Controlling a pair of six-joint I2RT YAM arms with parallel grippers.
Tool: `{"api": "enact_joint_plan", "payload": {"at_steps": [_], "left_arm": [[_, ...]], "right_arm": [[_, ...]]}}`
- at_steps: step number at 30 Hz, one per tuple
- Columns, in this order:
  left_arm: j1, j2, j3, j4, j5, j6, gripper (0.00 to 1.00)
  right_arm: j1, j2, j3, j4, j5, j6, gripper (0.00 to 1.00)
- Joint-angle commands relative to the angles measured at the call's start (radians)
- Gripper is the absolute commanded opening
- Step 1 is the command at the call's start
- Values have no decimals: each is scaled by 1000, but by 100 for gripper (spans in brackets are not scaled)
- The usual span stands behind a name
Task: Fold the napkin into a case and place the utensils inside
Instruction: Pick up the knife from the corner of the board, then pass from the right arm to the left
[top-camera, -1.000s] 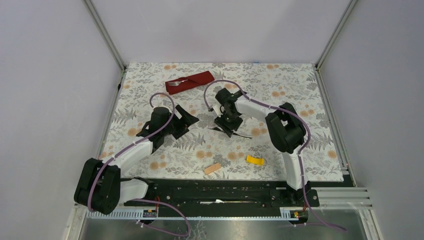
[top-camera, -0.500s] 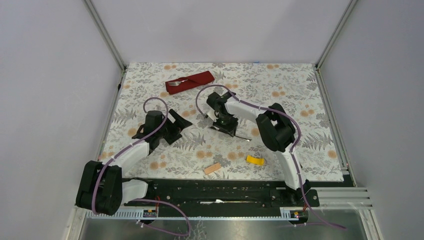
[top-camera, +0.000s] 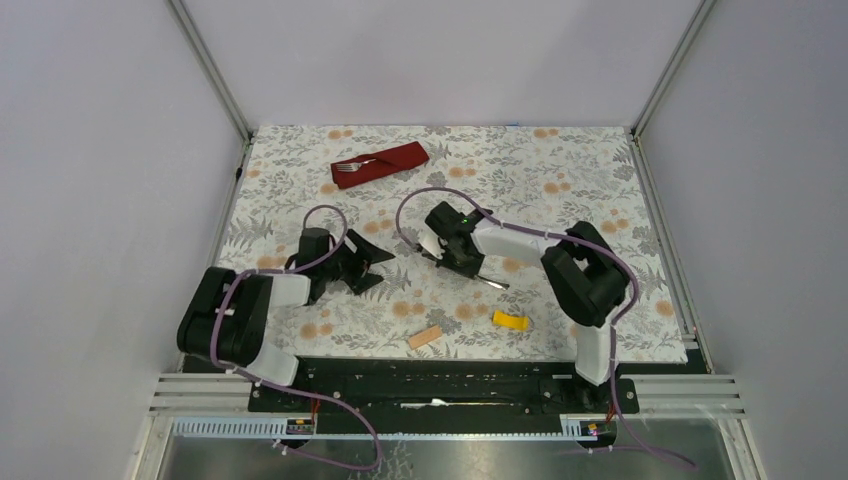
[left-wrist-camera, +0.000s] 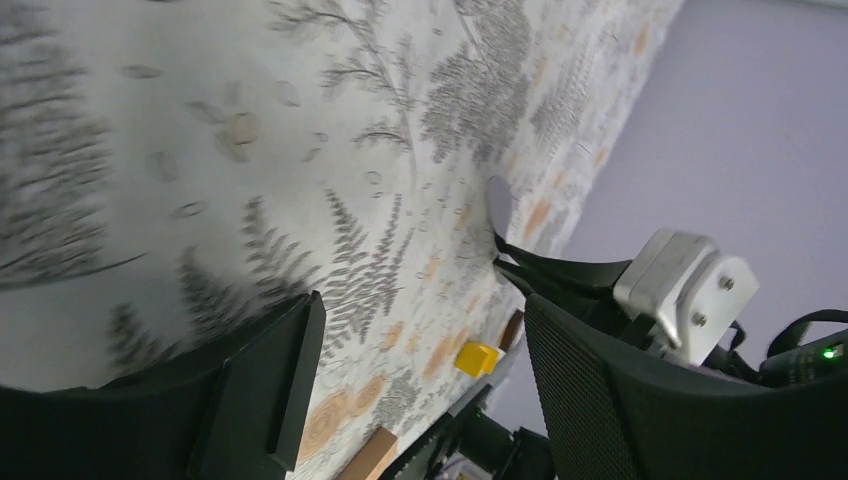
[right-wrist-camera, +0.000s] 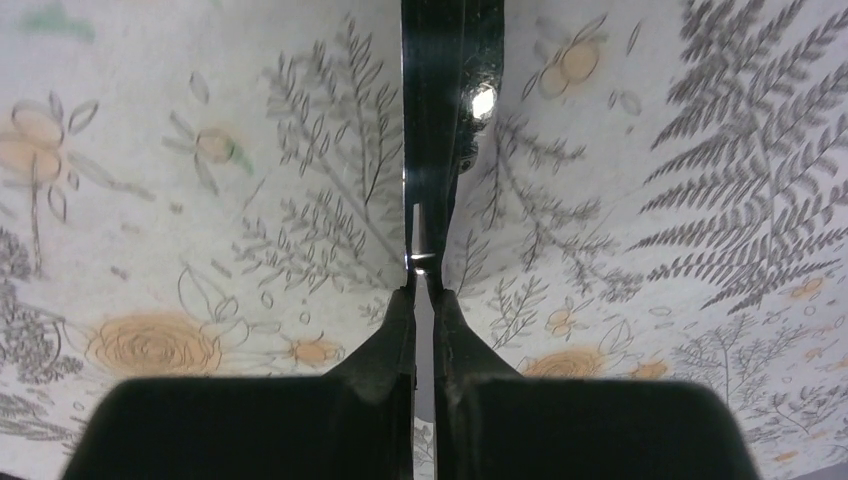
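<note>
My right gripper (right-wrist-camera: 424, 292) pinches the slim silver metal table knife (right-wrist-camera: 430, 100); my left gripper (left-wrist-camera: 415, 312) stands spread wide nearby.

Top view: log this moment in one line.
right gripper: shut on knife, mid-table | left gripper: open, empty | napkin: folded, far side | fork: at napkin

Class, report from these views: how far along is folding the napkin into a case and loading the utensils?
Done: the napkin lies folded at the far side, the fork tucked in or on it, tines out. In hand: the right end effector is shut on the knife, apart from the napkin. Remaining: slip the knife in. The left end effector is open, empty.
</note>
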Motion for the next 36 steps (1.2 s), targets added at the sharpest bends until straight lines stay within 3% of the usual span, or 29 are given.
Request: {"api": "enact_joint_plan", "payload": {"at_steps": [1,11,21,29,32,34,36], "left_arm": [[-49,107,-12,311,95,-80,79],[-213,293,27,611,32,-212,71],[-289,465,101,854,-23,-299,59],[-299,504,82,1010,-65,-328,25],[-299,475,60,1022,-88,-304,0],[-299,448,41,1034,-97,-294,0],[-294,415,19,1037,-100,-282,0]], "right_arm": [[4,-141,-112,146,-32,-45,0],[19,-215,-179,221,-85,-35,0],[38,-229,-186,232,-100,-30,0],[47,-257,-226,265,-104,-2,0],[50,-289,-261,298,-123,37,0],[50,-301,-268,309,-89,81,2],[50,-316,-269,315,-28,140,10]]}}
